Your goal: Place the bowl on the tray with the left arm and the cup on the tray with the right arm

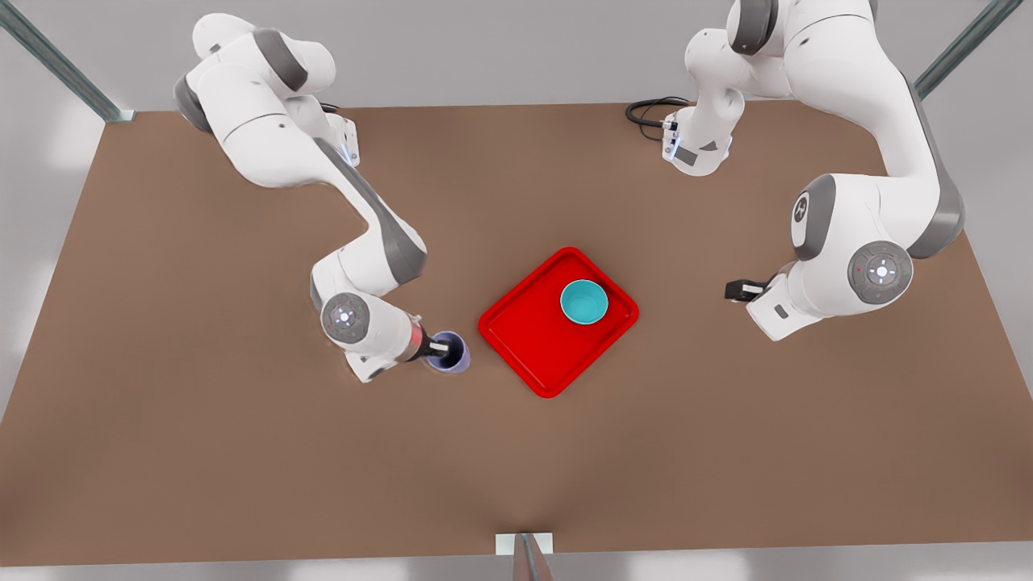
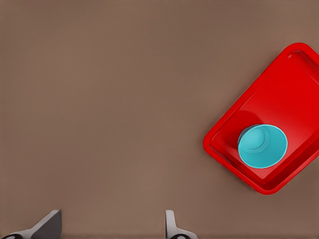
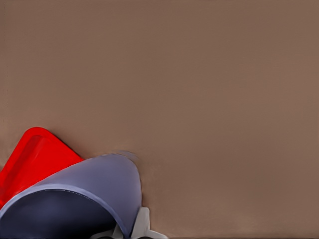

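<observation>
Now cup (image 1: 452, 353) within right pincer (image 1: 442, 349).

A plain brown table (image 1: 242, 452) spans the scene, a coiled black cable (image 1: 650, 111) lies at its far edge, and grey metal frame struts (image 1: 56, 60) stand at its corners
</observation>
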Robot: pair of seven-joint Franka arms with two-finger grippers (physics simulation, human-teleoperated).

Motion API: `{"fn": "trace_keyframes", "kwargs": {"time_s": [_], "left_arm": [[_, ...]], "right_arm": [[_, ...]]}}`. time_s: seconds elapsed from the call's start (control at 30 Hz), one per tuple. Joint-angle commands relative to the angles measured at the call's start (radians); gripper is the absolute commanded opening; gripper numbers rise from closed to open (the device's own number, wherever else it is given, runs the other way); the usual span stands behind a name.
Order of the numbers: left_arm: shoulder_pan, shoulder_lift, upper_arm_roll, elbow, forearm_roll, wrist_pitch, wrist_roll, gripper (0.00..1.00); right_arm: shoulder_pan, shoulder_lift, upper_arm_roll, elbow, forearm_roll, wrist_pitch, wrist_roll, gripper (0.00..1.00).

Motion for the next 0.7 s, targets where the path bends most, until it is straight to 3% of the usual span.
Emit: {"fn": "trace_keyframes", "kwargs": {"time_s": [0.0,0.07,0.2,0.37,0.47,0.67], "left_arm": [[0.000,0.000,0.000,0.000,0.000,0.000,0.000,1.00],[0.000,0.000,0.002,0.000,0.002,0.000,0.002,1.00],[0.000,0.003,0.000,0.000,0.002,0.000,0.003,1.00],[0.000,0.009,0.000,0.000,0.002,0.002,0.002,1.00],[0.000,0.012,0.000,0.000,0.002,0.002,0.002,1.00],[0.000,0.012,0.000,0.000,0.002,0.002,0.002,1.00]], "right_arm": [[0.024,0.024,-0.001,0.039,-0.009,-0.003,0.036,0.21],[0.114,0.125,-0.012,0.211,-0.038,-0.033,0.073,0.21],[0.199,0.243,-0.005,0.352,-0.058,-0.071,0.160,0.21],[0.251,0.324,0.017,0.355,-0.063,-0.059,0.159,0.21],[0.326,0.409,-0.004,0.475,-0.115,-0.057,0.154,0.21],[0.352,0.424,-0.014,0.478,-0.136,-0.057,0.150,0.21]]}}
